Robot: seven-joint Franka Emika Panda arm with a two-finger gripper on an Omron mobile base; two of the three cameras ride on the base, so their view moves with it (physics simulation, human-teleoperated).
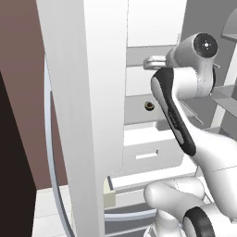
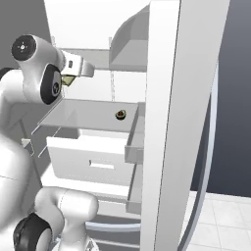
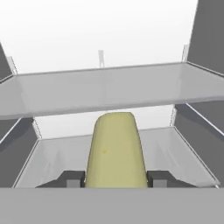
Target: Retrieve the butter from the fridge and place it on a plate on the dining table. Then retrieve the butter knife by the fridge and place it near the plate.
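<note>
Tool (image 3: 115, 178) gripping smooth pale-yellow rounded butter (image 3: 115, 148)

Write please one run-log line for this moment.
phase: fetch butter | gripper: shut on butter | place: inside open fridge, between shelves

A pale yellow rounded stick of butter (image 3: 116, 151) looks smooth and matt, waxy, with faint specks. The dark grey fingertips (image 3: 72, 179) beside it look like matt plastic. The flat grey fridge shelf (image 3: 109, 89) appears smooth and slightly translucent, like frosted glass or plastic. The white fridge drawer (image 2: 93, 159) looks like smooth matt plastic. The white robot arm (image 1: 203, 152) has a smooth, softly glossy shell.
</note>
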